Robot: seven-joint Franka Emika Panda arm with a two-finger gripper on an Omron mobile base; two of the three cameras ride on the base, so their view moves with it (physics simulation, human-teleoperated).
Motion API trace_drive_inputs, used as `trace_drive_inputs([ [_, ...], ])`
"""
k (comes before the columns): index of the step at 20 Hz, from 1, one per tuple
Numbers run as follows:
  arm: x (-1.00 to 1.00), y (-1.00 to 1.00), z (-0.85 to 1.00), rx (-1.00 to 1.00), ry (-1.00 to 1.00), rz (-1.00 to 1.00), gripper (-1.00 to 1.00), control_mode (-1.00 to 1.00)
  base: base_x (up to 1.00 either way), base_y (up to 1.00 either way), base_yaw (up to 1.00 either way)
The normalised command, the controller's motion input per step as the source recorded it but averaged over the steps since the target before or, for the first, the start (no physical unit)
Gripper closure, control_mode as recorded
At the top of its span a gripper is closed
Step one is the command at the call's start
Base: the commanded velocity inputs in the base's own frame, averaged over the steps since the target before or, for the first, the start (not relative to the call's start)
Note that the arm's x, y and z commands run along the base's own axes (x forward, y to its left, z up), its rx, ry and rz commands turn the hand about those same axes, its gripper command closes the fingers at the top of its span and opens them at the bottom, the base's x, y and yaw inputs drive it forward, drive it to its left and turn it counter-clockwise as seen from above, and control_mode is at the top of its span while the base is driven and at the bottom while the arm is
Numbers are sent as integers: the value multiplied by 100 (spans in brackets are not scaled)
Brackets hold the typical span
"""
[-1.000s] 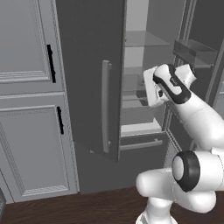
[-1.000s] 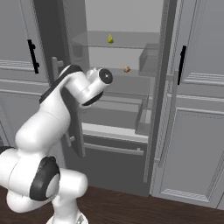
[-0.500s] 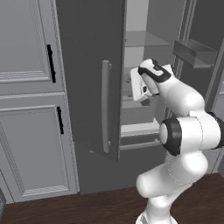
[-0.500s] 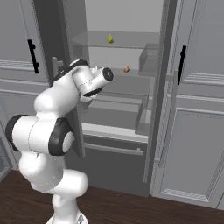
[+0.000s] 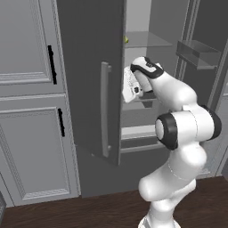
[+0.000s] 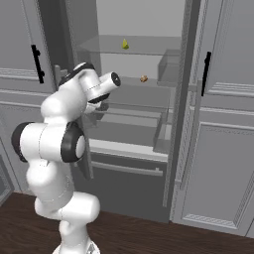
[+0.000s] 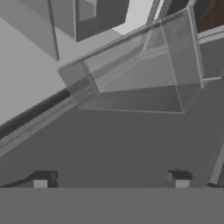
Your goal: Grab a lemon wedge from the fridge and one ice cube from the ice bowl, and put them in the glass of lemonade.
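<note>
we find no readable text, label, brand, number or sign anywhere in these views. the fridge (image 6: 139,54) doors and shelves are plain, the cabinets (image 5: 31,111) carry only black handles, and the dark marks on the white hand (image 5: 132,84) are too small to read as letters.

Small yellow lemon wedge (image 6: 125,44) sits on the open fridge's (image 6: 149,30) top shelf.
</note>
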Motion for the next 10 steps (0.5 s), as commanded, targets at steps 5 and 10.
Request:
trace_drive_inputs([
  [5, -100, 87, -4, 0, 0, 39, -100, -100, 0, 0, 0],
  [10, -100, 85, -4, 0, -3, 35, -100, -100, 0, 0, 0],
])
